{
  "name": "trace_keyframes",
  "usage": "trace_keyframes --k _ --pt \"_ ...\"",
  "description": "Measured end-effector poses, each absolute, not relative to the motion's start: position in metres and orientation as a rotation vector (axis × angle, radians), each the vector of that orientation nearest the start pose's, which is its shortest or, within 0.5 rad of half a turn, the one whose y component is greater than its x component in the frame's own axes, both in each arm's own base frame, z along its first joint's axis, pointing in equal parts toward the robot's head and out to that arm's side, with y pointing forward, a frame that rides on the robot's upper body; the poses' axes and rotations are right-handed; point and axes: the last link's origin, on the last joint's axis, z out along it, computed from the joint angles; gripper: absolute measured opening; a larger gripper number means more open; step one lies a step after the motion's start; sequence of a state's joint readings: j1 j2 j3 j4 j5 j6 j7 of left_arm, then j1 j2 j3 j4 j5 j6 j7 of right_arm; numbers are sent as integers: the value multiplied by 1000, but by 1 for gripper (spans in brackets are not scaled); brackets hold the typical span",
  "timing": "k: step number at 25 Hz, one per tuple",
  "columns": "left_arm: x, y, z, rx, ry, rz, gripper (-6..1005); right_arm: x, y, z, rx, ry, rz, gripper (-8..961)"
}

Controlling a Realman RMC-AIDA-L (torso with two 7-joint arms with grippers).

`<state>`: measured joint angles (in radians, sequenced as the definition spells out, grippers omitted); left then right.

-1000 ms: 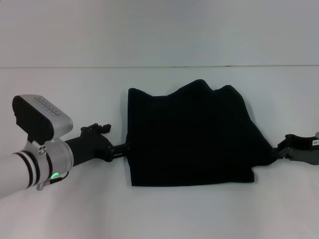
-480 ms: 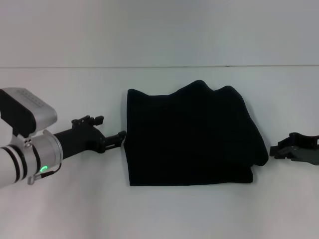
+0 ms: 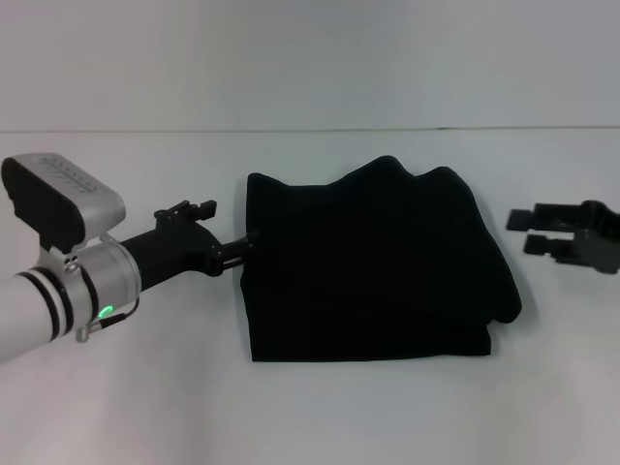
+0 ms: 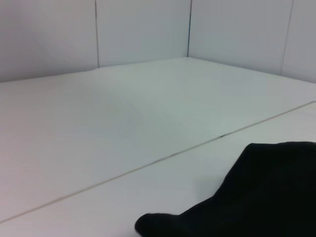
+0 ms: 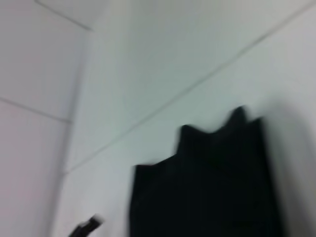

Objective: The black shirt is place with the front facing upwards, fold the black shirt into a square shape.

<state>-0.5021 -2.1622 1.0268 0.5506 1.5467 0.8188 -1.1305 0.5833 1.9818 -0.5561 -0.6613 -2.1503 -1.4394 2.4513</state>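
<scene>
Item: black shirt (image 3: 373, 262), folded into a rough rectangle, far edge bumpy and uneven.
Location: flat on the white desk (image 3: 320, 417), centre of the head view, between the two arms.
Left end effector (image 3: 244, 249): low over the desk at the shirt's left edge, tips touching or just beside the cloth; finger state cannot be told.
Right end effector (image 3: 525, 231): raised, near the shirt's right side, apart from it; fingers apart, holding nothing.

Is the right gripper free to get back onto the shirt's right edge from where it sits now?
Probably yes. The right gripper, open, sits just off the black shirt's right side with only bare table between them.
</scene>
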Motion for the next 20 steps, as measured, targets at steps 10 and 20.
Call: trace_keyframes --k 10,20 --pt "-269 375 -55 -2319 -668 -509 824 272 356 27 -2345 1698 722 447" --pt "-261 359 -14 -2316 -619 -843 824 274 341 -3 -2382 909 980 74"
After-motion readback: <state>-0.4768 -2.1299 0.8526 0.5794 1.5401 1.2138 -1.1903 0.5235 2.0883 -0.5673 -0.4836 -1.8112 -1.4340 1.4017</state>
